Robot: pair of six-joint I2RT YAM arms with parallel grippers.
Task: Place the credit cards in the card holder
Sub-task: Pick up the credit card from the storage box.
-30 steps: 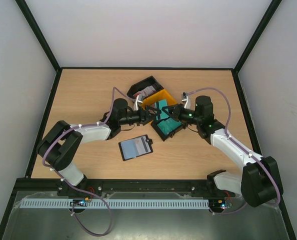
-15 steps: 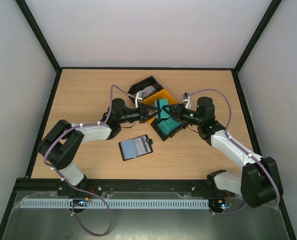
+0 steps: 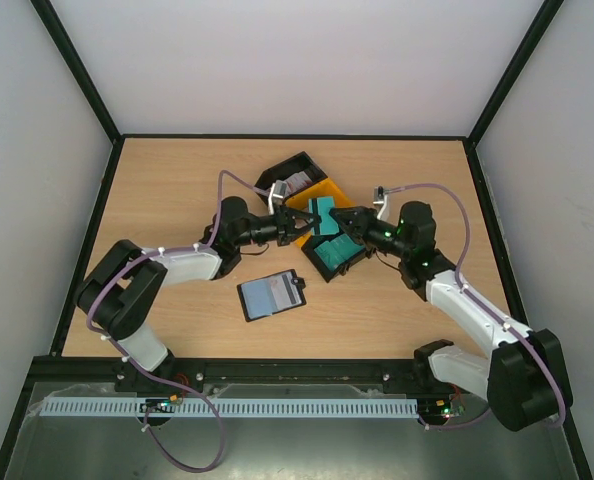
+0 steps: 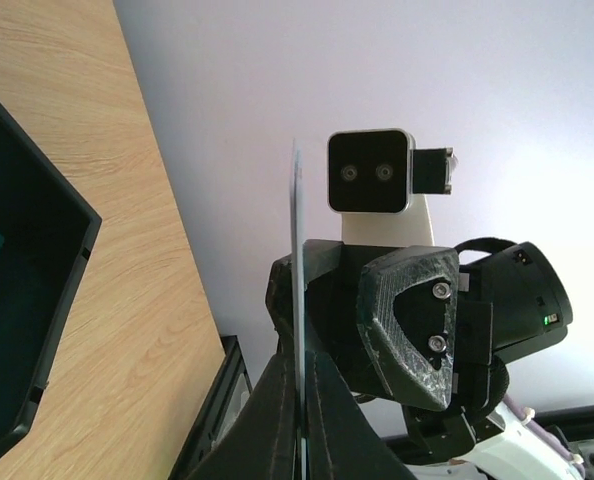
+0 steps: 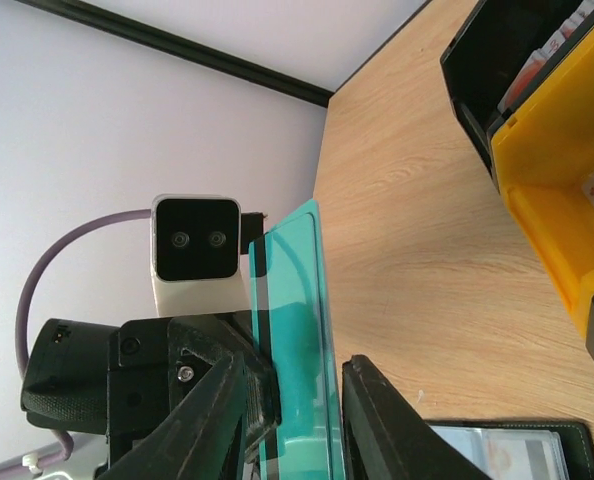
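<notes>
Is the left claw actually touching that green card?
Touching: the left wrist view shows the left gripper closed on the teal card, fingers pressed against both faces.

The place was a robotics lab test cell, not a lived-in room. A bare wooden worktop (image 3: 177, 190) sat boxed in by plain white walls (image 3: 297, 60) joined by black frame bars (image 3: 77, 70). A left arm (image 3: 182, 265) and a right arm (image 3: 467, 300), both white and black, were bolted to a black rail (image 3: 277, 372) at the near edge. Purple cables (image 3: 427, 184) looped off them. A white slotted cable duct (image 3: 277, 408) ran over a grey metal base (image 3: 327, 450).
</notes>
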